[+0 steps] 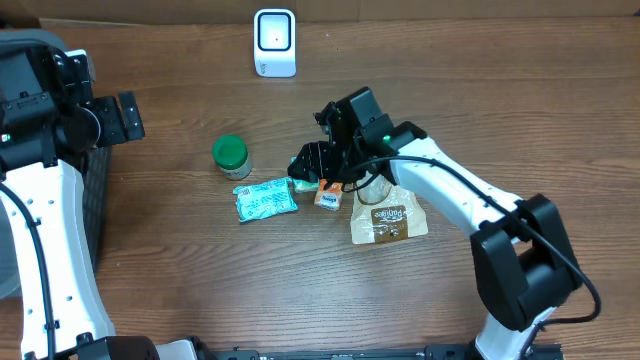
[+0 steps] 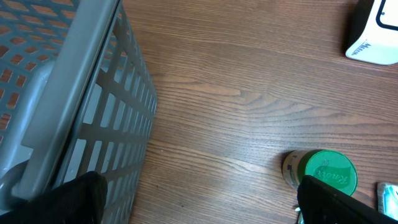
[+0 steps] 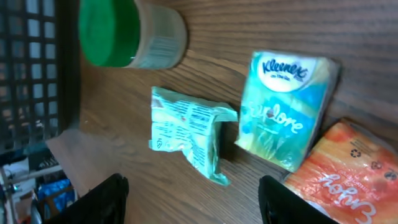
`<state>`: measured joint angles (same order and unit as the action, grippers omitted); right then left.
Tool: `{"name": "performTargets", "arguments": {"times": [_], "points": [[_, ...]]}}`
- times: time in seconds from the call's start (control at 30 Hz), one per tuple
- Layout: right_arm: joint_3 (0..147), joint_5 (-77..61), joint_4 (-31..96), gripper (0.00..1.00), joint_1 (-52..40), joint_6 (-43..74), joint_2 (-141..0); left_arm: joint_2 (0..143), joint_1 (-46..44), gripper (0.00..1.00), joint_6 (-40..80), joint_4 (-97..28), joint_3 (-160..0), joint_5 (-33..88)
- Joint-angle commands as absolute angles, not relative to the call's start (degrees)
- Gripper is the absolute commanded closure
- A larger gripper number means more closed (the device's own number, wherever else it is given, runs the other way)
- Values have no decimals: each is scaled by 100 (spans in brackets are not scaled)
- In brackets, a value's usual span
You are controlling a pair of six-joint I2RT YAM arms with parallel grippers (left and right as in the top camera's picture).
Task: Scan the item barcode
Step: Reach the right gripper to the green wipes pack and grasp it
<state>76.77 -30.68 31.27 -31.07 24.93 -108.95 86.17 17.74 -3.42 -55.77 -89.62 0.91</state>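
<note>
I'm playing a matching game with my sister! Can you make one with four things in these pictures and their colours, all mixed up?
Things:
1. scanner
2. jar lid
3. bag
4. basket

Colours:
A. green
B. grey
C. white
D. brown

Right pairs: 1-C, 2-A, 3-D, 4-B
</note>
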Motion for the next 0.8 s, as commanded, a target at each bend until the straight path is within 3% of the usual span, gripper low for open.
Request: {"name": "performTargets", "arguments": {"times": [0.0,0.67,0.77], "points": [[7806,-2895,3022,37,-3277,2882,-11100,8652,1787,0,-429,-5568,-9000,150],[7686,-2764,2040,43,-3868,3594,-12001,8652,1787,0,-429,-5568,-9000,150],[7686,-2635,2018,48,-3948,3673,-12077,8652,1787,1,-429,-5568,-9000,150]]}}
